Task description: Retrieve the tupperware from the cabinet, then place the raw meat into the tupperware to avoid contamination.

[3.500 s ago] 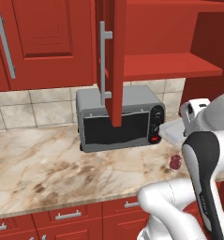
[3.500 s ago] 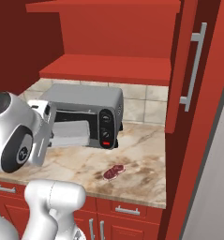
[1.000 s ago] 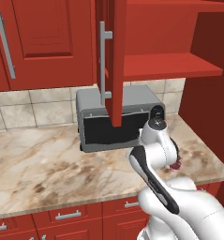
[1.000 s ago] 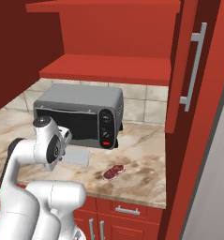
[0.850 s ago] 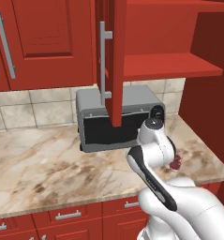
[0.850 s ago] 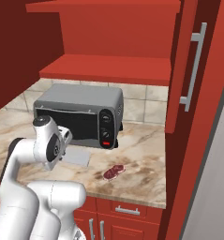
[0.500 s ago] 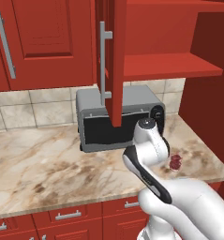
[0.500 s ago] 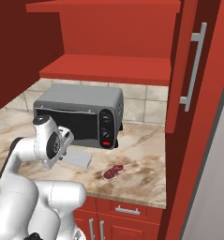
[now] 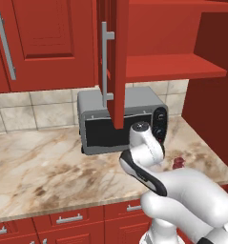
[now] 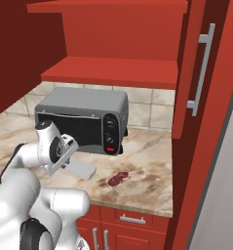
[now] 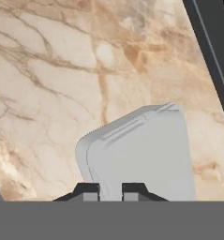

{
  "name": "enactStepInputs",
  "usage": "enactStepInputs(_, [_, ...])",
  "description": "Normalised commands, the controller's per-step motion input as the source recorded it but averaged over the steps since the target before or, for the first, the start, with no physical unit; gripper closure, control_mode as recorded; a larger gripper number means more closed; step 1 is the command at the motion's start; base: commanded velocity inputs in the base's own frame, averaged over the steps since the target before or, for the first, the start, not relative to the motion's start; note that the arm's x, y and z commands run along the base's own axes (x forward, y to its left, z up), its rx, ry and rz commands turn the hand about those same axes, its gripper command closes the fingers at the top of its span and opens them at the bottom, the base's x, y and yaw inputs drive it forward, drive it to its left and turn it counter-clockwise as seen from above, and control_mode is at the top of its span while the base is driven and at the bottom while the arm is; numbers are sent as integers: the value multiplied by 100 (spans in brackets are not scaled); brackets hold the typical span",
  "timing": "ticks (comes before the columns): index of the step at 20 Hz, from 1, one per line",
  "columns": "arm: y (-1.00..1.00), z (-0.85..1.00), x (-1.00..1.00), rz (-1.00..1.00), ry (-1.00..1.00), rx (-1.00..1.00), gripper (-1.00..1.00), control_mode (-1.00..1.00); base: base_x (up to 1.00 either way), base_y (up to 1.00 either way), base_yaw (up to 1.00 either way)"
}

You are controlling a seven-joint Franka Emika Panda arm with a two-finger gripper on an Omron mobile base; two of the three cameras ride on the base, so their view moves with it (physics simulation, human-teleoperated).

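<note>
- The claw (image 11: 110,190) has its two dark tips close together, pinched on the near rim of the tupperware (image 11: 141,154), so it has hold of the container.
- In the right base view the tupperware (image 10: 81,169) sticks out flat from the arm's white wrist, low above the marble table (image 10: 152,171), in front of the toaster oven (image 10: 84,119); whether its underside touches the table I cannot tell.
- From the hand's own camera the container looks pale grey, with rounded corners and a stepped rim, and the veined marble lies behind it.
- The raw meat (image 10: 118,179) lies on the table just to the right of the tupperware, apart from it, in front of the oven's knob panel.
- In the left base view the meat (image 9: 178,163) shows as a small dark red lump beside the arm's wrist, near the red side wall.
- The cabinet (image 9: 168,66) above the oven stands open, its door (image 9: 116,57) swung out edge-on with the silver bar handle facing left.
- The red shelf (image 10: 113,71) inside it is in plain sight in the right base view.
</note>
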Motion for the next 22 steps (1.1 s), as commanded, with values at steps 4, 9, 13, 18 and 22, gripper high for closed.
enactStepInputs(4, [0, -42, 0, -5, -1, 0, 100, -100, 0, 0, 0])
enactStepInputs(9, [-2, -41, 0, -3, -2, 0, 100, -100, 0, 0, 0])
enactStepInputs(13, [-4, -41, 0, -2, -1, 0, 100, -100, 0, 0, 0])
enactStepInputs(18, [-10, -46, 0, -2, 0, 0, 100, -100, 0, 0, 0])
enactStepInputs(22, [-11, -46, 0, -2, 0, 0, 100, -100, 0, 0, 0])
